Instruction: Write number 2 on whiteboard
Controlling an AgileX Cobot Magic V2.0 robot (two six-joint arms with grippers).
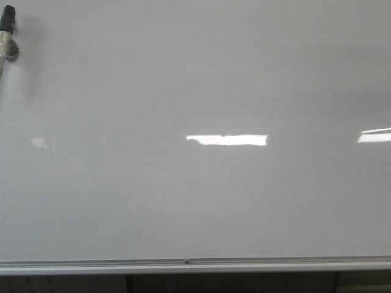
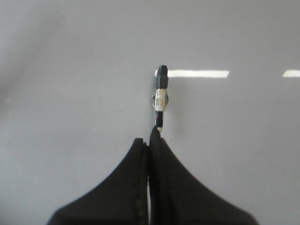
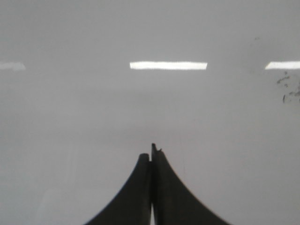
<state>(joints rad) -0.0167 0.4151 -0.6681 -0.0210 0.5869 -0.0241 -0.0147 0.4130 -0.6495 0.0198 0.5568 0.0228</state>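
The whiteboard (image 1: 201, 207) is glossy white-grey and fills the front view, with its silver rail (image 1: 256, 263) along the near edge. No number 2 shows on it in any view. My left gripper (image 2: 149, 141) is shut and empty near a marker (image 2: 161, 91), a thin pen with a black end and a white label that lies past the fingertips on the board (image 2: 70, 93). The marker also shows at the far left corner of the front view (image 1: 8, 33). My right gripper (image 3: 151, 155) is shut and empty above bare board (image 3: 93, 117).
Bright rectangular light reflections lie on the board (image 1: 227, 140). A few small black smudges (image 3: 289, 89) mark the board at the edge of the right wrist view. Below the rail there is a dark gap (image 1: 232, 284).
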